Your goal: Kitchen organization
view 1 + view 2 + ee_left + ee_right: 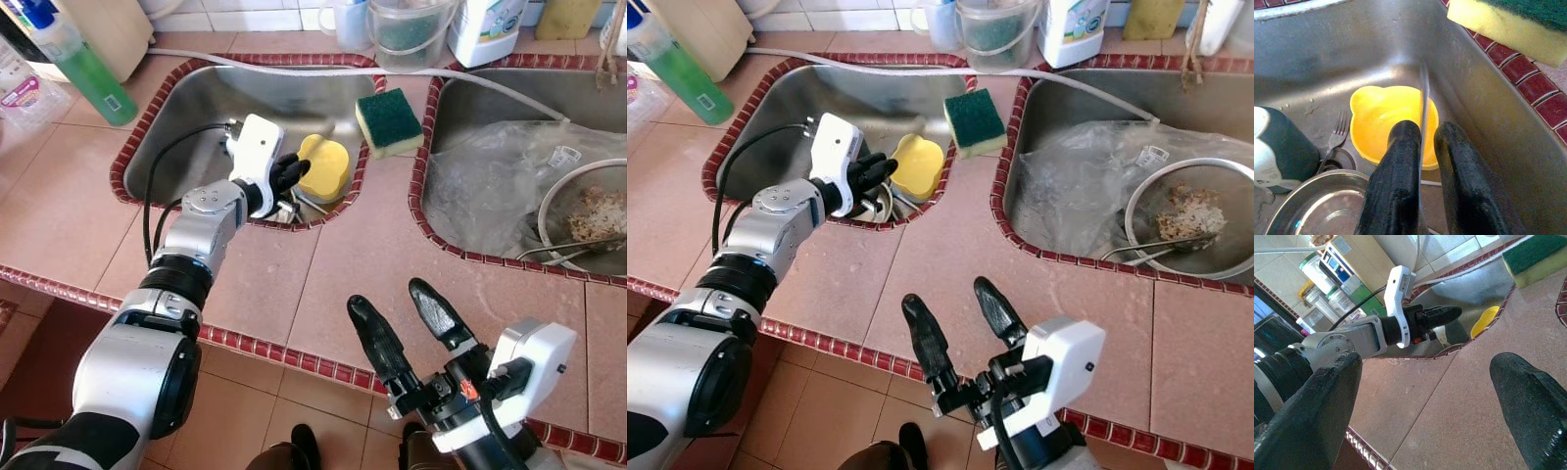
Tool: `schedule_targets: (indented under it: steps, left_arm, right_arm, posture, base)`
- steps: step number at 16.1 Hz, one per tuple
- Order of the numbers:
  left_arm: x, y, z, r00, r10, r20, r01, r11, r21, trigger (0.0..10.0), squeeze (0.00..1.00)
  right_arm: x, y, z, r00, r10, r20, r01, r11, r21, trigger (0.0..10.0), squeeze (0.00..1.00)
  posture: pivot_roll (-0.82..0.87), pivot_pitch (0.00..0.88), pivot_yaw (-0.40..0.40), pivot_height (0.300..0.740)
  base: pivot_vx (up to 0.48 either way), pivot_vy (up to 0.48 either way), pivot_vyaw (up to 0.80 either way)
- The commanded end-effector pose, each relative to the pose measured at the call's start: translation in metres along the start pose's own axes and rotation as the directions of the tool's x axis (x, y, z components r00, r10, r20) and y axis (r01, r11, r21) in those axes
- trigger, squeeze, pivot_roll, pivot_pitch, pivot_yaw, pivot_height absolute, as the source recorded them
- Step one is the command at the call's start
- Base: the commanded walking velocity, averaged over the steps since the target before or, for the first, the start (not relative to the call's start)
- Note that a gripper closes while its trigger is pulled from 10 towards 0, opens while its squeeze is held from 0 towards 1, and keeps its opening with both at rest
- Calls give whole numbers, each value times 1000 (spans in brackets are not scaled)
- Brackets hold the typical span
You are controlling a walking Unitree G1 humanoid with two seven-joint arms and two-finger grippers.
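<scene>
In the left steel sink basin (pixel 196 108), the left tool (pixel 1422 161) has its two black fingers closed on a thin metal utensil (pixel 1423 105), probably to lift it out. Just beyond lies the yellow plastic bowl (pixel 1383 117), with a fork (pixel 1337 134) and a steel dish (pixel 1327 205) beside it. The right tool (pixel 411 328) hovers open over the pink tiled table (pixel 372 255), waiting. A green-and-yellow sponge (pixel 389 121) rests on the divider between the basins, handy for washing.

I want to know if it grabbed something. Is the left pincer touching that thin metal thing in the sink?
Touching. The left wrist view shows the left pincer with its fingers closed on the thin metal blade, which sticks up between them.
</scene>
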State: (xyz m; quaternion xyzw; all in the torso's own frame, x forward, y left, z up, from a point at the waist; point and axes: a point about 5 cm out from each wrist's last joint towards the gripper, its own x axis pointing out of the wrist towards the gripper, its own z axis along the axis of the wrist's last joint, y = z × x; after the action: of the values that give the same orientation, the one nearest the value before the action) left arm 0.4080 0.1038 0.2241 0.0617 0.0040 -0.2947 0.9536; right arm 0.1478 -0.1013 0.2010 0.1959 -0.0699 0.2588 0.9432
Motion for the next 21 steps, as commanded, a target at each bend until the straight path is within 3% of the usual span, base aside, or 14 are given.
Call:
schedule_targets:
  steps: [1,8,12,17,21]
  left_arm:
    - [-5,10,-1,1000,27,-11,-27,1000,-7,10000,1000]
    - [-8,17,3,999,50,17,-49,998,-25,10000,1000]
    - [-21,21,-11,996,77,33,-75,995,-69,10000,1000]
    - [-31,20,-20,992,113,52,-107,989,-105,10000,1000]
    - [-42,9,-31,987,147,70,-137,981,-138,10000,1000]
  right_arm:
    - [-1,5,0,1000,19,2,-19,1000,22,10000,0]
    - [8,-1,1,999,34,22,-34,999,7,10000,0]
    - [21,-12,4,997,14,71,-11,999,-42,10000,0]
    - [33,-25,6,995,13,98,-5,996,-85,10000,0]
    - [44,-37,4,993,0,115,13,993,-117,10000,0]
  posture:
    - [-346,336,243,740]
    - [-319,304,233,740]
    - [-303,276,230,740]
    - [-309,223,213,740]
    - [-321,167,195,740]
  base:
    - [0,0,0]
    - [0,0,0]
    - [0,0,0]
    - [0,0,0]
    - [0,0,0]
